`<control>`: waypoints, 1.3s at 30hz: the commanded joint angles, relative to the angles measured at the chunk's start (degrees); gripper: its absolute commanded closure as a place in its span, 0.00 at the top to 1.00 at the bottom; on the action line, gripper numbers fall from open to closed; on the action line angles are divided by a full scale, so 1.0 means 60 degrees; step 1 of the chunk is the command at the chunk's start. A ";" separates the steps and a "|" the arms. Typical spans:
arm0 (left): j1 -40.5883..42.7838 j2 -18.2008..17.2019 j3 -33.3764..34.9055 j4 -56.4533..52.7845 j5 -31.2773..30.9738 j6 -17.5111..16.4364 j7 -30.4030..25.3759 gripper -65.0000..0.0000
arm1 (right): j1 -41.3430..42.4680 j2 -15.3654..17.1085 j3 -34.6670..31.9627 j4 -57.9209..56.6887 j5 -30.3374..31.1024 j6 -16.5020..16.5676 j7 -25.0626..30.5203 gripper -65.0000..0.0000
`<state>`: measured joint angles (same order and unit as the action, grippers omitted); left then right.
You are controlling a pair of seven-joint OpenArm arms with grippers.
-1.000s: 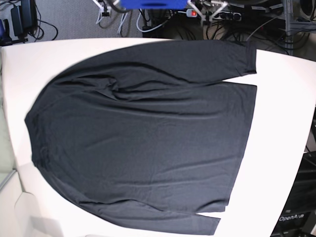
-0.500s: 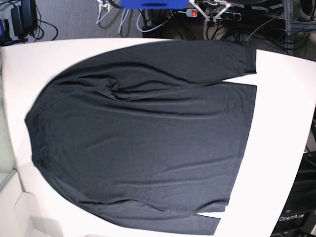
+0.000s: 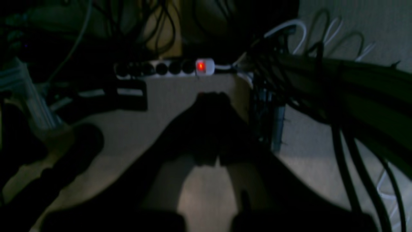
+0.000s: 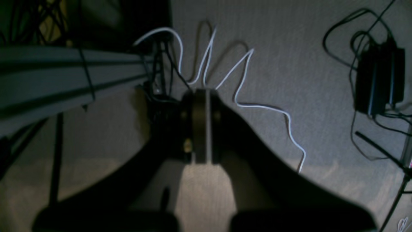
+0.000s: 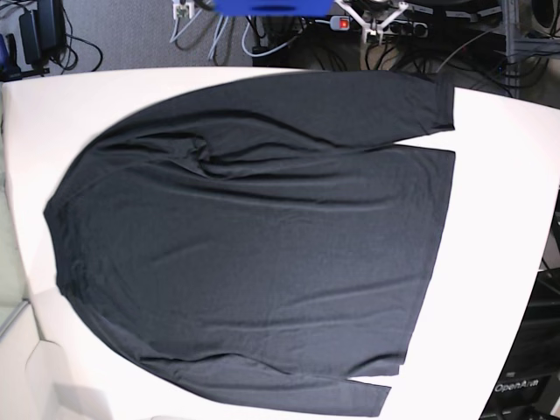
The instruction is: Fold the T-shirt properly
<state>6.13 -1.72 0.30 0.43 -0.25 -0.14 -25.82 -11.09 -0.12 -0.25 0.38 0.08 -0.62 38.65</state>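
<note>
The T-shirt (image 5: pixel 254 236) is a plain black long-sleeved garment of thin, faintly glossy fabric, laid flat on the white table (image 5: pixel 503 227) and covering most of it. Shallow wrinkles run across the body, with a tighter bunch of folds near the upper-left shoulder area. In the base view its long axis runs left to right: the rounded shoulder end lies at the left, the straight hem at the right. One sleeve extends along the far edge of the body to a cuff at upper right; the other lies along the near edge, its cuff at lower right. Bare table remains as a wide strip to the right of the hem, a band at the far left corner and a narrow margin at the left edge; the near sleeve reaches the bottom of the view. The left gripper (image 3: pixel 210 129) is closed and empty, above the floor near a power strip (image 3: pixel 164 67). The right gripper (image 4: pixel 201 125) is likewise closed and empty, above carpet crossed by a white cable (image 4: pixel 244 80).
</note>
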 commanded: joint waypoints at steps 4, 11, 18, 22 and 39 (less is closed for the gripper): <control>0.0319 -0.0117 0.0017 -0.0049 0.0049 0.0031 -0.0714 0.00 | -0.0371 0.0013 -0.0024 -0.0027 0.0024 0.0126 0.0920 0.00; 0.0700 -0.0146 0.0017 -0.0049 0.0049 0.0031 -0.1667 0.00 | -0.0737 0.0145 0.0020 -0.0027 0.0009 0.0126 0.2210 0.00; 0.0964 -0.0146 0.0017 -0.0049 0.0049 0.0031 -0.1974 0.00 | -0.1162 0.0145 0.0035 -0.0042 0.0009 0.0126 0.3294 0.00; 0.1242 -0.0146 0.0017 0.0024 0.0035 0.0016 -0.2018 0.00 | -0.1367 0.0159 0.0035 0.0017 0.0009 0.0126 0.3367 0.00; 0.2121 -0.0263 -0.0042 0.0010 -0.0024 0.0016 -0.3982 0.00 | -0.1939 0.0291 0.0049 -0.0027 0.0024 0.0126 0.4994 0.00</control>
<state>17.65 -3.18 0.10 0.69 -0.32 -0.03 -48.93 -21.56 1.41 -0.05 0.45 0.05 -0.40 67.07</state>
